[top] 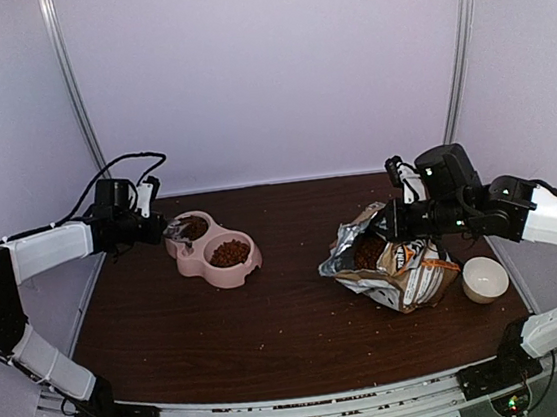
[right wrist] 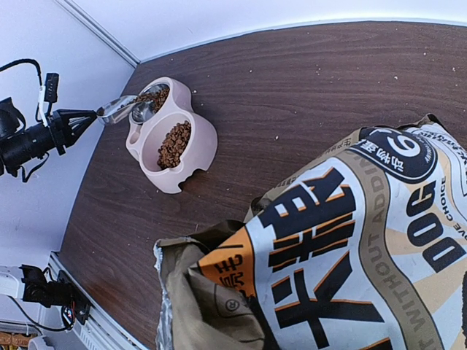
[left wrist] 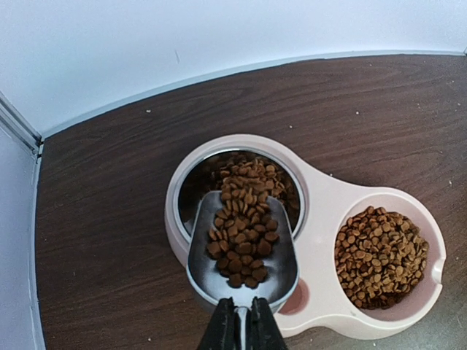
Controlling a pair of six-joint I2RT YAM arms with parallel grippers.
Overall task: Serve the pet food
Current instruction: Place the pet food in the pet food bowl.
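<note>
Fingers (left wrist: 219, 332) of my left gripper (left wrist: 241, 321) clamp narrowly on the thin handle of the scoop (left wrist: 283, 271), while my right gripper (top: 393, 221) sits closed at the mouth of the bag (top: 406, 264), apparently pinching its foil rim, though its own wrist view hides the fingertips. The bag lies slumped on its side on the right of the table (top: 271, 320), mouth gaping toward the pink feeder (left wrist: 321, 211) well apart on the left. If that pinch slips, I judge the mouth could sag and spill more of its contents. At the feeder, one basin is already heaped. The scoop hangs over the other, steel-lined one, its lip inside the rim. A sideways drift of my arm would carry that lip past the rim. The handle could also twist in so slim a grip and roll the load out over the side. The kibble (left wrist: 242, 240) lies as a long tongue down the scoop, and a hasty tilt would bounce pellets onto the wood. Its long axis follows the handle line, pointing away from my left wrist and down into the steel basin, where its front end already merges with the pellets there.
</note>
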